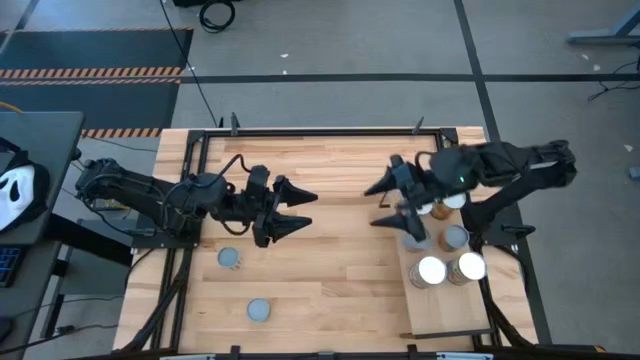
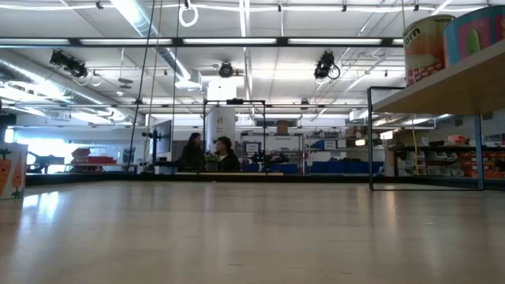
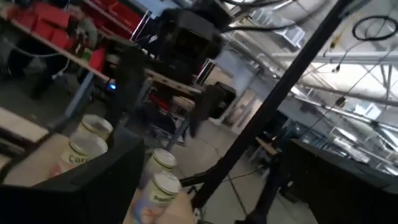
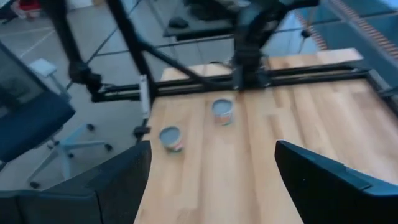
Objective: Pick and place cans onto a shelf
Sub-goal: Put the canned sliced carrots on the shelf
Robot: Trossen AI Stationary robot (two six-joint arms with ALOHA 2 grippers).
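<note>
Two silver-topped cans point(image 1: 230, 259) point(image 1: 259, 310) stand upright on the slatted tabletop at the near left; they also show in the right wrist view point(image 4: 222, 111) point(image 4: 170, 138). Several cans point(image 1: 431, 270) point(image 1: 455, 237) stand on the pale shelf board point(image 1: 446, 312) at the right, and also show in the left wrist view point(image 3: 84, 144). My left gripper point(image 1: 298, 210) is open and empty above the table's middle, pointing right. My right gripper point(image 1: 377, 205) is open and empty, pointing left and facing the left gripper, at the shelf's far left corner.
In the low view the shelf point(image 2: 442, 91) stands raised at the right with two cans point(image 2: 422, 43) on it. A black metal frame point(image 1: 300, 132) runs round the table. Bare wood lies between the two grippers and on the shelf's near half.
</note>
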